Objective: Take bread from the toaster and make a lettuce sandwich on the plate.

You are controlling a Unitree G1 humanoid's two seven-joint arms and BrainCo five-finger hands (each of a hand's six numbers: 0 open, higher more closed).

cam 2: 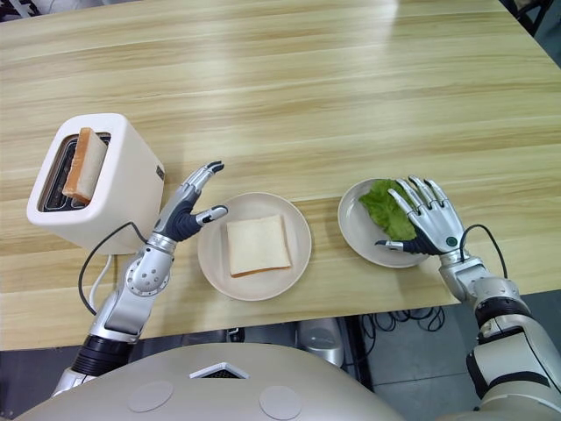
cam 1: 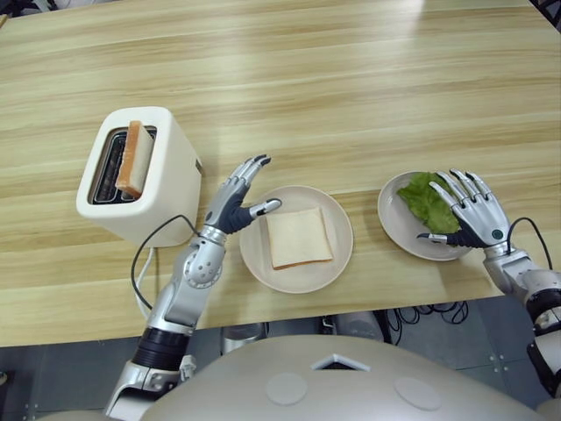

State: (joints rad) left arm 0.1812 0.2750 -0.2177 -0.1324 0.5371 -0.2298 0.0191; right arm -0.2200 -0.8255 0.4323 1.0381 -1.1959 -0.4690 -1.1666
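At the left of the frame, on the pale wooden surface (cam 1: 351, 88), stands a cream, boxy toaster (cam 1: 166, 189) with one slice of toasted bread (cam 1: 134, 158) upright in its slot. At lower centre, a round beige plate (cam 1: 296, 197) carries a flat square slice of white bread (cam 1: 298, 238). The left hand (cam 1: 235, 200) sits between toaster and plate, fingers spread and released, holding nothing. At the right, the right hand (cam 1: 473, 212) lies splayed, unclenched, over a green lettuce leaf (cam 1: 422, 200) on a second beige plate (cam 1: 394, 224); it possibly touches the leaf, though contact is unclear.
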